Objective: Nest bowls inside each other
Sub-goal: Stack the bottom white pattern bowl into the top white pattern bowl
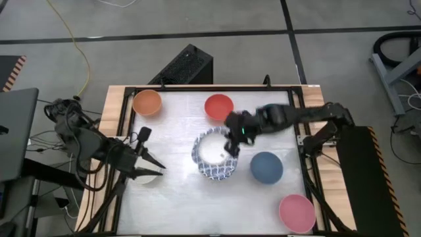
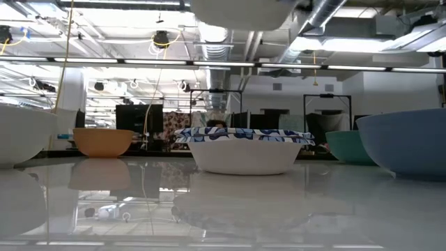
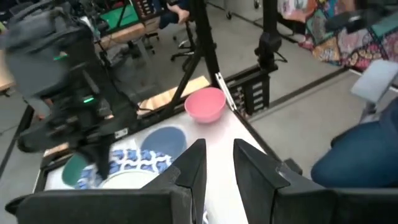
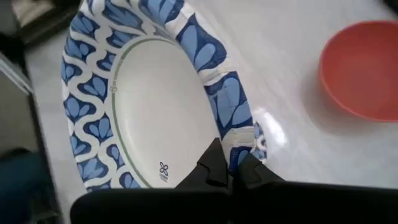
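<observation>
Now right pincer (image 4: 230, 167) clenched on patterned bowl (image 4: 149, 93) rim; left pincer (image 3: 219, 163) slightly parted, empty

Robot body: two dark articulated arms.
Left arm (image 1: 99, 148) is matte black with loose black cables at its base; right arm (image 1: 309, 118) is black with a green indicator light near the wrist. Fingers (image 3: 186, 171) are black, angular, tapered.
</observation>
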